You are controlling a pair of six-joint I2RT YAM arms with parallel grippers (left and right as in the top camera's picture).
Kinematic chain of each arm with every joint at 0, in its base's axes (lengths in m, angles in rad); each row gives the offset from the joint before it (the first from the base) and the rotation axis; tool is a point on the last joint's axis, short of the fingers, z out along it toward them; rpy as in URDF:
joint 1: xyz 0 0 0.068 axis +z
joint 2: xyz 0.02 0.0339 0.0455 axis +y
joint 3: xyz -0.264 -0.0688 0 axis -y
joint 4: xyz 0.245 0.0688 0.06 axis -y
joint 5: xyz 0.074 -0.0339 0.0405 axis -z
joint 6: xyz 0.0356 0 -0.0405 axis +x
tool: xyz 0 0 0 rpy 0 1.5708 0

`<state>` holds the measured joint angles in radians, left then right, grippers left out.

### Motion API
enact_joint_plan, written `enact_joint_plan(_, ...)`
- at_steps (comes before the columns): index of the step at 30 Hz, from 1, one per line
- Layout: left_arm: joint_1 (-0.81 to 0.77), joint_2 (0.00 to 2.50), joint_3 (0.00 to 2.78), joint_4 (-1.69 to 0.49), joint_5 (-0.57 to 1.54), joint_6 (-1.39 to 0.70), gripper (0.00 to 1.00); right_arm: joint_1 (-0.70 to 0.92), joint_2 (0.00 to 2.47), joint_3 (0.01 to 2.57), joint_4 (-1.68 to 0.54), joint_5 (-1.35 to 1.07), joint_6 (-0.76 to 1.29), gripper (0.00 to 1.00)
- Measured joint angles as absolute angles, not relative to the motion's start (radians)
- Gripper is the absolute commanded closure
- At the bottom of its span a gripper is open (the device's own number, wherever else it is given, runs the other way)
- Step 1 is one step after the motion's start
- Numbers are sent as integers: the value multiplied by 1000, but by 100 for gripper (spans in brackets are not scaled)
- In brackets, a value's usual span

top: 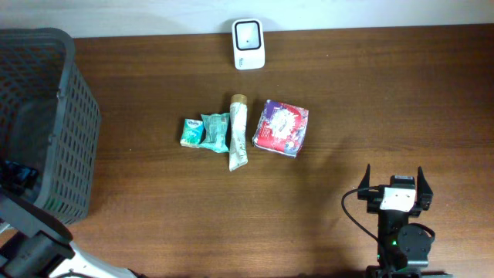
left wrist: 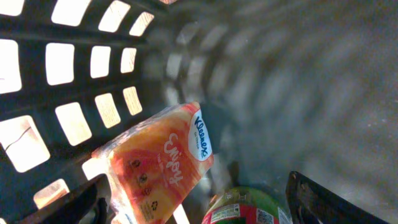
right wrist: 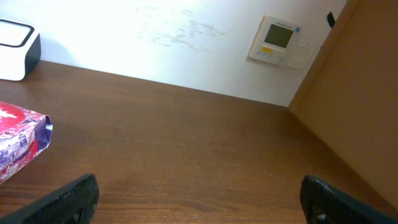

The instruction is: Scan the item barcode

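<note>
My left gripper [left wrist: 199, 204] is down inside the dark mesh basket [top: 73, 116], jaws wide apart. Between them lie an orange Kleenex tissue pack [left wrist: 163, 163], leaning against the left finger [left wrist: 84, 202], and a green and red round item [left wrist: 249, 208] with a small code label. Whether the pack is gripped does not show. The white scanner [top: 248, 33] stands at the table's back edge, its end also in the right wrist view [right wrist: 15, 43]. My right gripper [top: 394, 179] rests open at the front right, nothing between its fingers [right wrist: 71, 198].
On the table's middle lie two teal packets [top: 191, 132] [top: 216, 130], a pale tube [top: 238, 133] and a red and purple patterned pack [top: 282, 127], seen too in the right wrist view [right wrist: 18, 140]. The basket wall [left wrist: 74, 68] encloses my left gripper. A wall thermostat [right wrist: 278, 38] hangs beyond.
</note>
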<state>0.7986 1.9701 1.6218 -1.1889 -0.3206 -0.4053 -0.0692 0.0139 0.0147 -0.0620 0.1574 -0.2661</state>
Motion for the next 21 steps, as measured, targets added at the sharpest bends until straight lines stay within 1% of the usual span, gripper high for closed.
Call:
enact_joint_plan(8, 799, 1970, 1600, -1192, -321, -405, 16, -69, 14, 15, -62, 157, -265, 1)
enact_joint_plan(9, 799, 1970, 1589, -1185, -321, -405, 25, -69, 14, 15, -62, 157, -266, 2)
enact_joint_plan(11, 799, 1970, 1562, -1162, -320, -406, 46, -69, 14, 15, -62, 157, -266, 1)
enact_joint_plan(12, 799, 1970, 1555, -1158, -319, -408, 62, -69, 14, 15, -62, 157, -266, 1)
enact_joint_plan(13, 799, 1970, 1554, -1156, -318, -405, 67, -69, 14, 15, -62, 157, -266, 1)
enact_joint_plan(14, 799, 1970, 1554, -1154, -318, -408, 69, -69, 14, 15, -62, 157, -266, 1)
enact_joint_plan(15, 799, 1970, 1554, -1154, -317, -409, 68, -69, 14, 15, -62, 157, -266, 1)
enact_joint_plan(16, 799, 1970, 1554, -1153, -317, -409, 63, -69, 14, 15, -62, 157, -266, 1)
enact_joint_plan(17, 799, 1970, 1554, -1147, -317, -409, 57, -69, 14, 15, -62, 157, -266, 2)
enact_joint_plan(18, 799, 1970, 1554, -1145, -317, -408, 47, -69, 14, 15, -62, 157, -266, 2)
enact_joint_plan(20, 799, 1970, 1554, -1130, -313, -409, 34, -69, 14, 15, -62, 157, -266, 1)
enact_joint_plan(21, 799, 1970, 1554, -1119, -303, -408, 31, -69, 14, 15, -62, 157, -266, 2)
